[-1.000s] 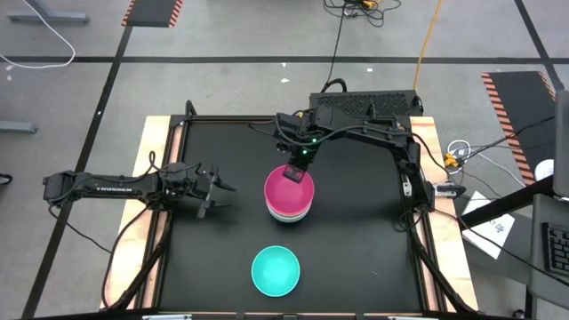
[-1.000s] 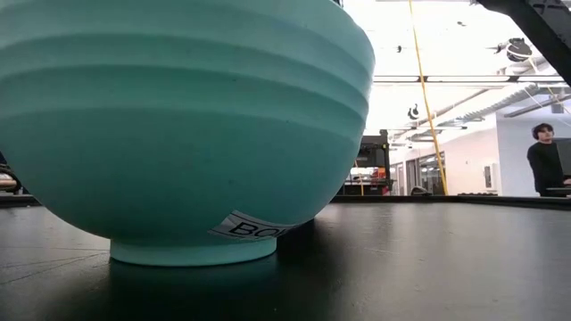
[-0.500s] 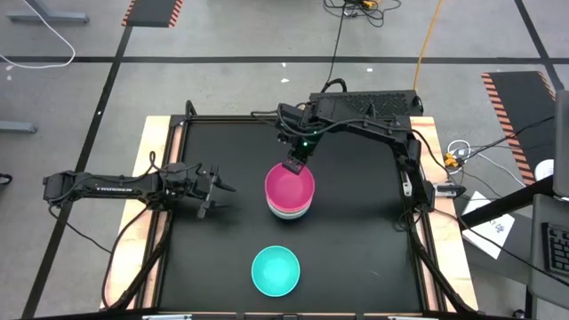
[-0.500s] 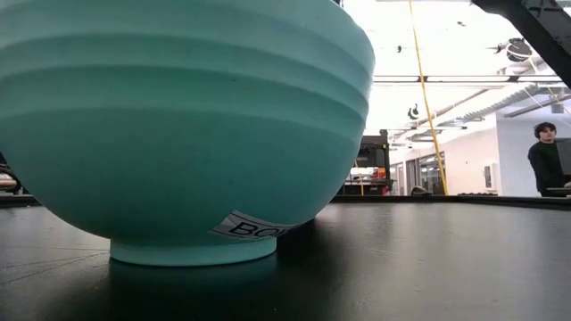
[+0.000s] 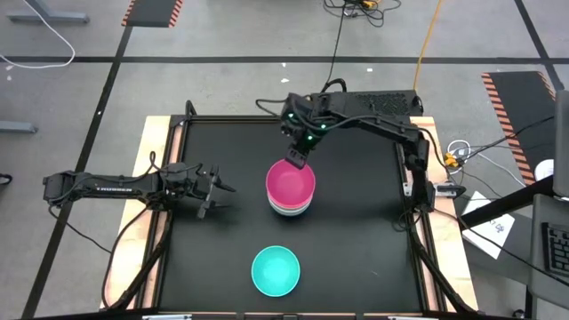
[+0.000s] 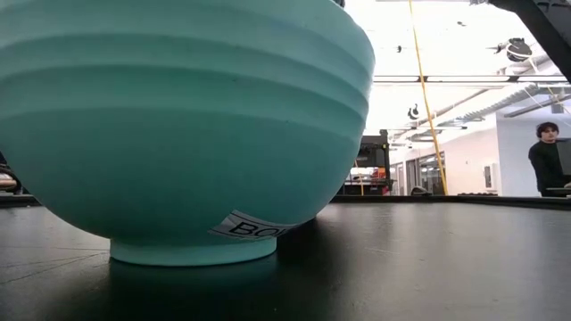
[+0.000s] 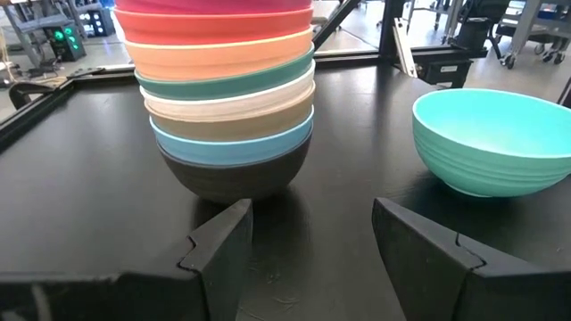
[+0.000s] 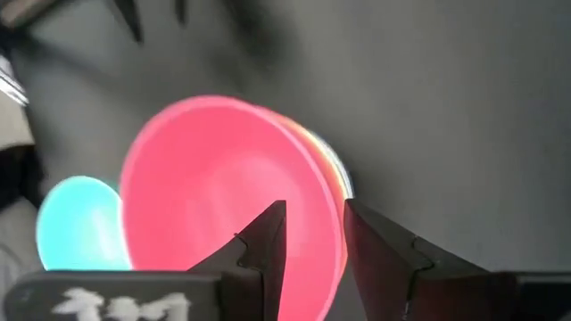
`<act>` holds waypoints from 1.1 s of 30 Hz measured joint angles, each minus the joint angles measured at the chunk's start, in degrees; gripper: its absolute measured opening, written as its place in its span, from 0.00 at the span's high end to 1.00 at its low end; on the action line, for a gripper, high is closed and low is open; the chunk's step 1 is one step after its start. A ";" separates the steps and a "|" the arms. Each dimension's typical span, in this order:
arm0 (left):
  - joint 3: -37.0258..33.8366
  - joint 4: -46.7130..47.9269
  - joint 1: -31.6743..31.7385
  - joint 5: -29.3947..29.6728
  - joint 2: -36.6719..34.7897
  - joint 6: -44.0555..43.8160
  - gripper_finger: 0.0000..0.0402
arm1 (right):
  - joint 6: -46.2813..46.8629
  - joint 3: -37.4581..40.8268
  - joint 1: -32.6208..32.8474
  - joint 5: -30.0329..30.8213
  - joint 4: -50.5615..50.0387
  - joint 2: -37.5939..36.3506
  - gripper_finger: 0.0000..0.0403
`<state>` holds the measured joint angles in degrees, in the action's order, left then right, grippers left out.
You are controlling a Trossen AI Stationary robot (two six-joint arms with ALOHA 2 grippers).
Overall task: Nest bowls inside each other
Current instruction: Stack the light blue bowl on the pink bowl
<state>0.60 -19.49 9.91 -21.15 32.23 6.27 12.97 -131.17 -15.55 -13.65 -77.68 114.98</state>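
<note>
A stack of nested bowls (image 5: pixel 291 188) stands mid-table, a magenta bowl (image 8: pixel 214 187) on top and a black bowl (image 7: pixel 234 175) at the bottom, resting on the mat by its base. A single turquoise bowl (image 5: pixel 276 270) stands on its foot near the table's near edge and fills the low view (image 6: pixel 178 116). My right gripper (image 5: pixel 294 160) hovers open above the stack's far rim, tilted downward, touching nothing (image 8: pixel 314 223). My left gripper (image 5: pixel 218 196) waits open and level, left of the stack (image 7: pixel 312 241).
The black mat (image 5: pixel 356 240) is framed by a raised rail (image 5: pixel 169 178). A dark box (image 5: pixel 364 102) sits behind the far edge. A person (image 6: pixel 544 160) stands in the room beyond the table. Bare mat lies right of the stack.
My right gripper has risen and drawn back toward the table's far edge, from over the magenta bowl's inside to just beyond its far rim. The stack stays where it was.
</note>
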 joint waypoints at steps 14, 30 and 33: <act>0.00 0.00 0.01 -0.12 0.01 1.34 0.41 | -1.37 5.90 16.07 24.77 3.86 -18.70 0.73; 0.00 -8.98 -0.02 -7.37 0.00 1.97 0.41 | -6.70 76.13 16.72 20.89 63.52 -54.78 0.73; 0.00 -9.83 0.00 -7.39 0.00 1.10 0.41 | -6.01 83.61 9.76 18.44 66.93 -60.27 0.73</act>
<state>0.60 -29.31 9.91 -28.53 32.23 7.36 6.96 -47.57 -5.79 4.79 -10.74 54.71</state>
